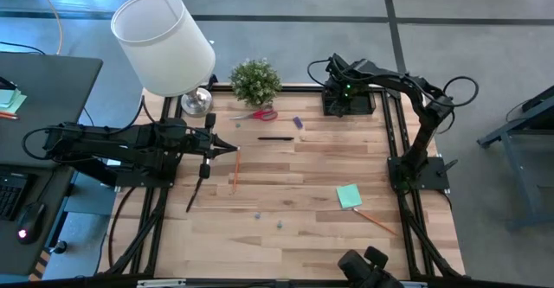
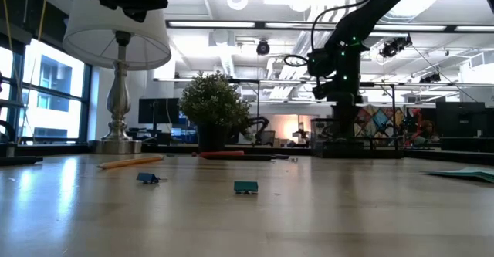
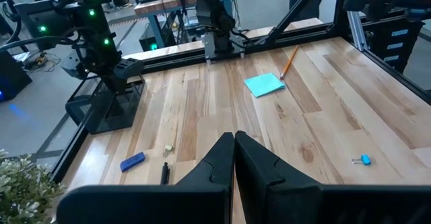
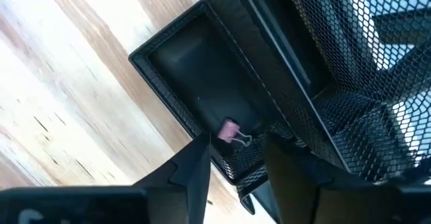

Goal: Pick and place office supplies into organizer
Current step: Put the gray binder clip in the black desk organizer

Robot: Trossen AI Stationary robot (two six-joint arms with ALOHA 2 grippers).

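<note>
The black mesh organizer [image 1: 362, 105] stands at the table's far right corner. My right gripper [image 1: 344, 93] hovers over it, open. In the right wrist view its fingers [image 4: 192, 167] stand either side of a small pink binder clip [image 4: 231, 130] lying in the organizer's low front tray [image 4: 182, 69]. My left gripper [image 1: 235, 149] is shut [image 3: 234, 143], held above the table's left middle over one end of an orange pencil [image 1: 234, 174]. On the table lie red-handled scissors [image 1: 256, 113], a purple piece [image 1: 298, 122], a dark pen [image 1: 275, 137], a mint-green sticky pad [image 1: 349, 195] and a second pencil [image 1: 376, 220].
A potted plant [image 1: 255, 80] and a white-shaded lamp [image 1: 164, 41] stand along the far edge. Two small clips [image 1: 257, 216] [image 1: 280, 225] lie near the table's middle front. Another dark pen [image 1: 194, 197] lies below the left arm. Black frame rails border the table's sides.
</note>
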